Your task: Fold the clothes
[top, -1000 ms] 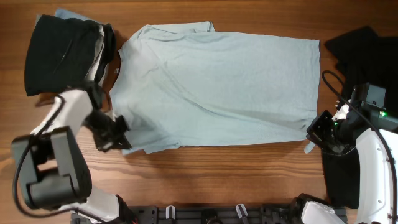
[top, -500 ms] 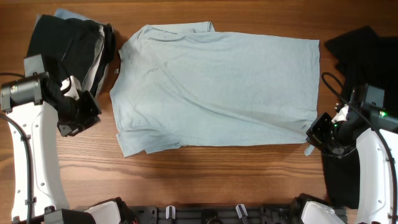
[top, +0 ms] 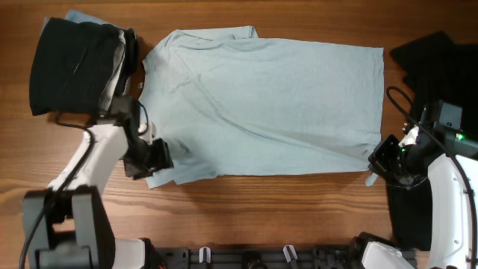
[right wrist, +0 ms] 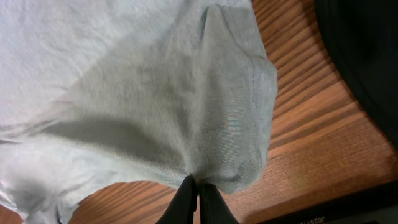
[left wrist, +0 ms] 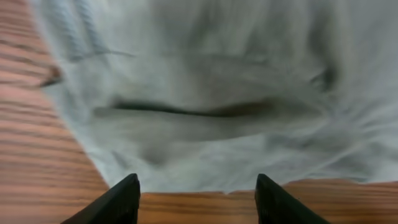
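The pale blue T-shirt (top: 261, 104) is lying spread flat across the middle of the surface (top: 284, 224). Its neck is pointing toward our left side and its bottom hem toward our right, and we are seeing no fold in it yet. We are pinching its near hem corner with the right hand (right wrist: 198, 198), whose fingertips are pressing together on a thin bite of cloth right at the stitched edge. We are closing the half-open left hand (left wrist: 198, 193) over the near sleeve, gripping nothing, with the sleeve's edge lying just ahead of its fingers.

We are judging the right-hand grip to be the weak point. It is so shallow that the cotton may be sliding out as we are holding it up, which would be dropping that end and skewing the fold. On the left, the sleeve is lying rumpled with a dark crease across it. Closing there, we may be catching only one layer or a loose bunch, or scraping the wood and missing altogether. If the two hands are rising unevenly, we are likely to be dragging wrinkles through the body.

A black pile (top: 75, 67) is sitting just beside the collar, and a black garment (top: 437, 67) is lying near the hem. A wide sweep risks pulling the T-shirt onto either.
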Available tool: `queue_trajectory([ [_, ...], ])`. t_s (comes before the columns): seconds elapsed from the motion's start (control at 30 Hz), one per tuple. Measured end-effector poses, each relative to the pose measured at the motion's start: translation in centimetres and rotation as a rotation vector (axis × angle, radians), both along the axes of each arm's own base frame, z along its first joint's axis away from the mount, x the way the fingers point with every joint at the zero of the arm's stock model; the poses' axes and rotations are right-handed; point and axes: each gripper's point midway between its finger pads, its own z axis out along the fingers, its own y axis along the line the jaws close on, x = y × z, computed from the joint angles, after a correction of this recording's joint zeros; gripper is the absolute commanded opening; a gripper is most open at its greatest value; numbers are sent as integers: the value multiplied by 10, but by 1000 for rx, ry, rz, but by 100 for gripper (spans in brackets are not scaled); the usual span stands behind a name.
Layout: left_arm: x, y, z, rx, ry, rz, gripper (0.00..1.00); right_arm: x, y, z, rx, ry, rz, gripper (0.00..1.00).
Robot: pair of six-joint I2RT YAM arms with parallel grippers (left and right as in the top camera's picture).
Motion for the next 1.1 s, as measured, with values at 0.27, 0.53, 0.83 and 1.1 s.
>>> queue_trajectory([
  [0.27,5,-2,-22,9,32,-7,51,0,0,0,-1,-2,0,5],
  [0.53,7,4,-26,36,53,6,4,1,0,0,-2,-3,0,4],
  [0.83,-13,8,4,33,238,20,4,1,-1,0,-3,-6,0,4],
  [1.1,13,32,73,92,163,62,4,-2,0,0,2,7,1,4],
])
